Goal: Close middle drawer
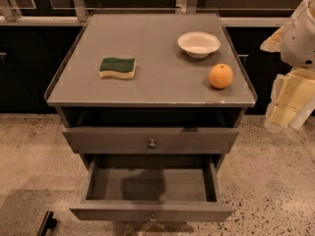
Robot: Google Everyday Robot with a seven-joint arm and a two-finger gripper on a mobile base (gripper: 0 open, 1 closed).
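The middle drawer (151, 211) is pulled far out of the grey cabinet, and its empty grey inside (147, 183) shows. Its small round knob (152, 218) sits at the centre of its front, near the picture's lower edge. Above it is the slimmer top drawer front (113, 140) with its own knob (151, 143). The bottom drawer is hidden beneath the open one. My gripper (286, 104) hangs at the far right edge, beside the cabinet top's right corner and well above and to the right of the open drawer. It touches nothing.
On the cabinet top (147, 48) lie a green and yellow sponge (117, 67), a white bowl (199, 44) and an orange (221, 76). Dark cabinets stand behind. The floor is speckled (275, 181). A black object (47, 223) is at the lower left.
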